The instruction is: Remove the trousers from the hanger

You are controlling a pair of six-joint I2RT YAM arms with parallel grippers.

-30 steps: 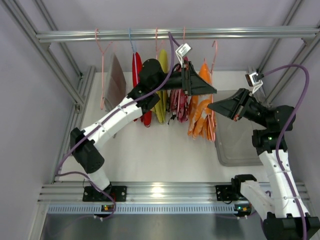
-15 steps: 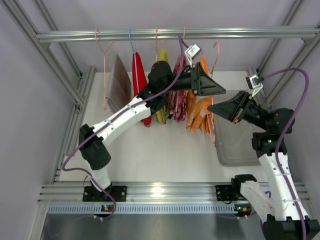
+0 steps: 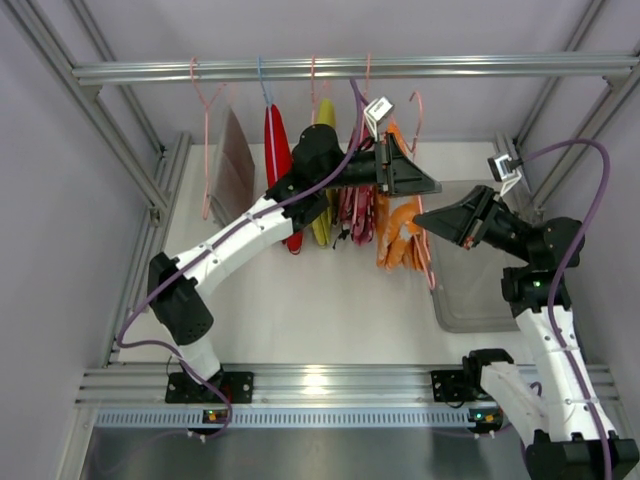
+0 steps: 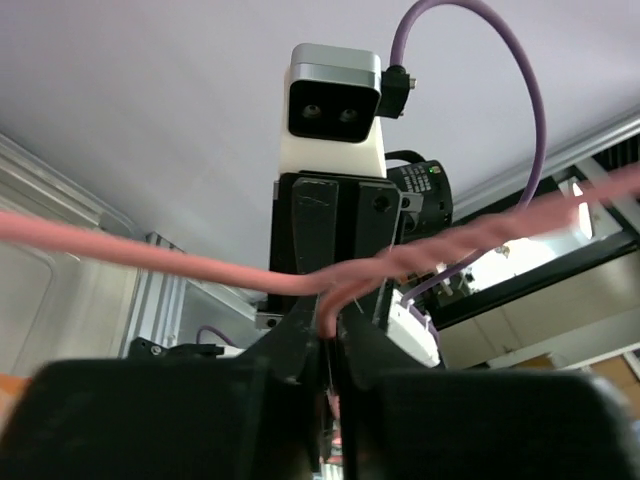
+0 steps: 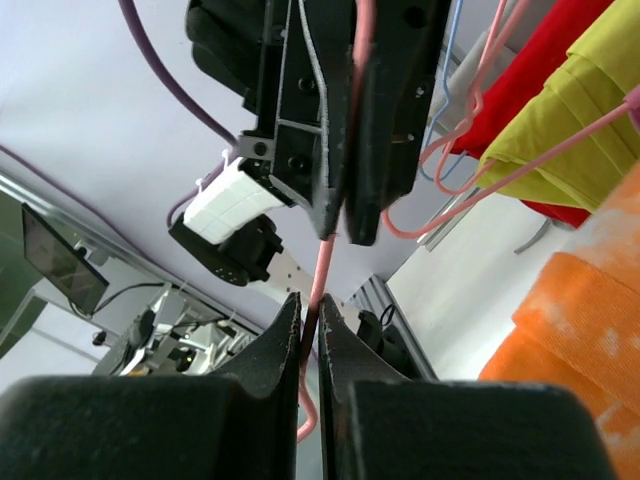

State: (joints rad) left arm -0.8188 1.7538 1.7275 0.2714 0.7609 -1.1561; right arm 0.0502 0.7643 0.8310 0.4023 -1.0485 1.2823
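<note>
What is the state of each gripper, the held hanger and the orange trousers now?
left gripper: shut on the pink hanger
right gripper: shut on the same pink hanger
pink hanger: held by both grippers
orange trousers: draped over the hanger, not yet removed

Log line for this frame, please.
left gripper: shut on pink hanger | right gripper: shut on pink hanger | orange trousers: on pink hanger

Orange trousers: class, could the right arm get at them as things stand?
Probably not yet. The orange trousers hang right beside the right arm with nothing between, but its jaws look shut on the pink hanger wire; it would have to let go first.
</note>
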